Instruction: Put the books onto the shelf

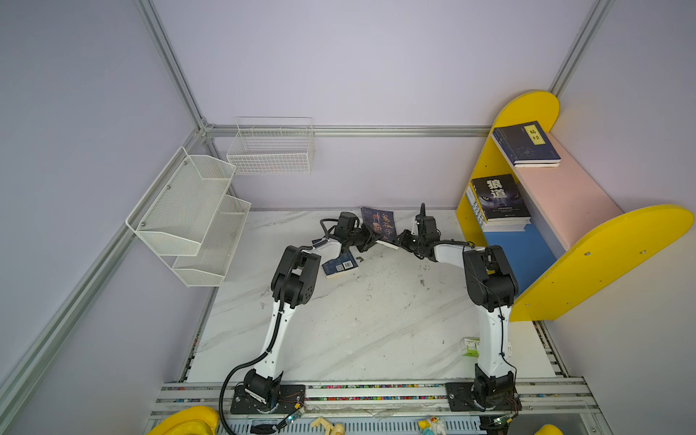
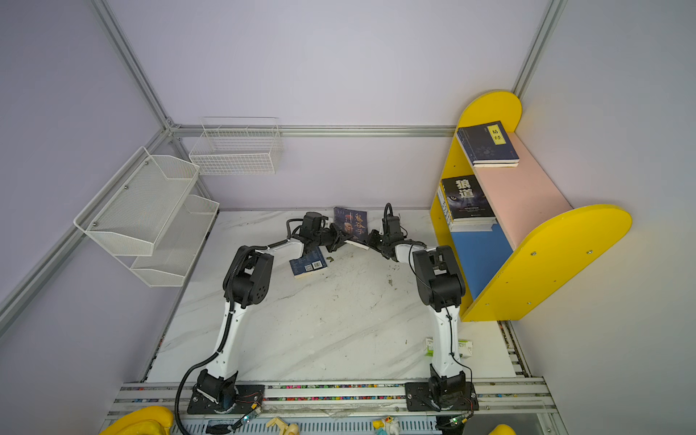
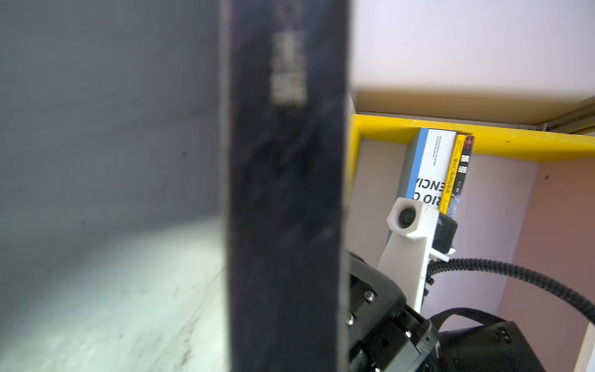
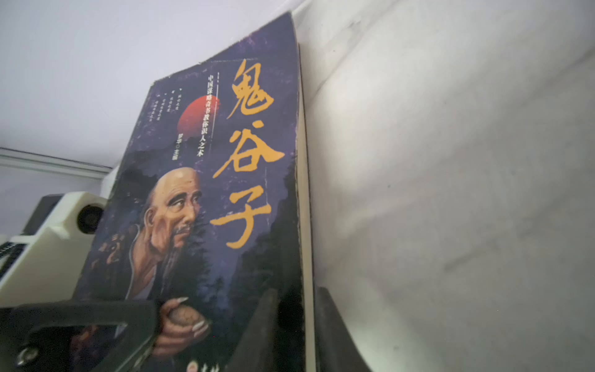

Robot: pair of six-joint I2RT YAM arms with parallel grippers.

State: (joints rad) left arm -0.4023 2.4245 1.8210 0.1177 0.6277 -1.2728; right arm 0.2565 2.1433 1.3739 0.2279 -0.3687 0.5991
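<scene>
A dark purple book (image 1: 380, 222) with an orange Chinese title is tilted up at the back middle of the table in both top views. My left gripper (image 1: 369, 241) is shut on its lower left part, and the book's spine (image 3: 286, 193) fills the left wrist view. My right gripper (image 4: 297, 296) straddles the lower right edge of the book (image 4: 209, 193), and one finger (image 4: 267, 322) stands slightly off the cover. A navy book (image 1: 339, 265) lies flat under the left arm. On the shelf (image 1: 602, 260), a navy book (image 1: 525, 145) lies on the pink board. A stack topped by a dark book (image 1: 499, 199) lies on the blue board.
A white mesh tiered rack (image 1: 188, 218) and a white wire basket (image 1: 271, 150) hang on the left and back walls. A small green-and-white box (image 1: 469, 346) sits behind the right arm's base link. The back wall is close behind the held book.
</scene>
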